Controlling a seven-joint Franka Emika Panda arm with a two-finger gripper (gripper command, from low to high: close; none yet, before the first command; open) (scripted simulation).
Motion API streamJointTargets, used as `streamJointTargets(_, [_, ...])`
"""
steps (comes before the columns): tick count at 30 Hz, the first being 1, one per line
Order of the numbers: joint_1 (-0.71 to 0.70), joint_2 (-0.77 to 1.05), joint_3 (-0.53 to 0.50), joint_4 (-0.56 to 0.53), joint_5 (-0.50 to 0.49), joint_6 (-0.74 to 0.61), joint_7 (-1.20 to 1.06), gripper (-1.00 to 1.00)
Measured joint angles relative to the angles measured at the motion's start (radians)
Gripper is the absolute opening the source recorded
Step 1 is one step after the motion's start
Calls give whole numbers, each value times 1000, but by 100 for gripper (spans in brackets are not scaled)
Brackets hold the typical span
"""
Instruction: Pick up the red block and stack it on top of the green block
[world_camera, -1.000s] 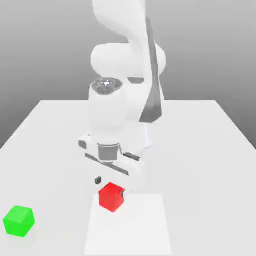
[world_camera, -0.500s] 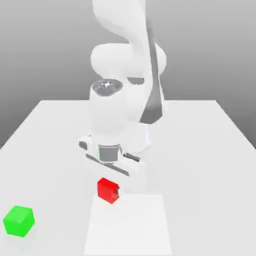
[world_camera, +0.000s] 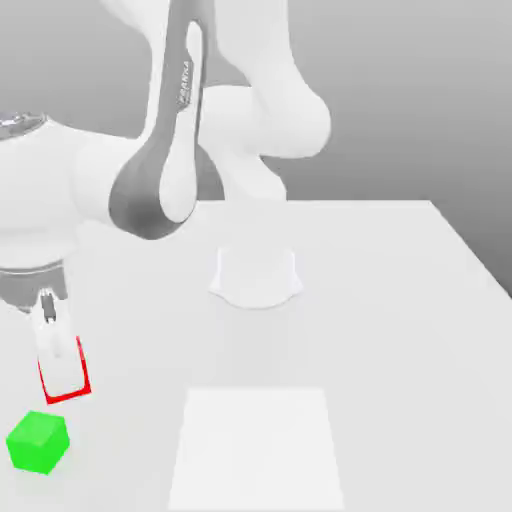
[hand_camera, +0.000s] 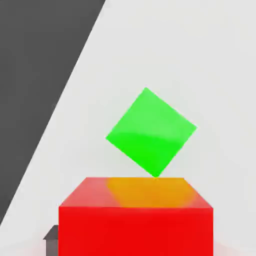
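Exterior view: gripper (world_camera: 62, 362) clamped on red block (world_camera: 69, 397), green block (world_camera: 38, 442) at its seven o'clock; early release, if misaligned, could topple the stack.

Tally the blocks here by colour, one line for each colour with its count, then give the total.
Red block: 1
Green block: 1
Total: 2
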Motion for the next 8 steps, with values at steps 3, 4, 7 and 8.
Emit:
streamJointTargets(3, [-17, 102, 11, 19, 30, 83, -17, -100])
streamJointTargets(4, [-21, 131, 16, 21, 38, 108, -22, 100])
streamJointTargets(7, [-21, 131, 16, 21, 38, 108, -22, 100])
streamJointTargets(8, [-21, 131, 16, 21, 38, 108, -22, 100])
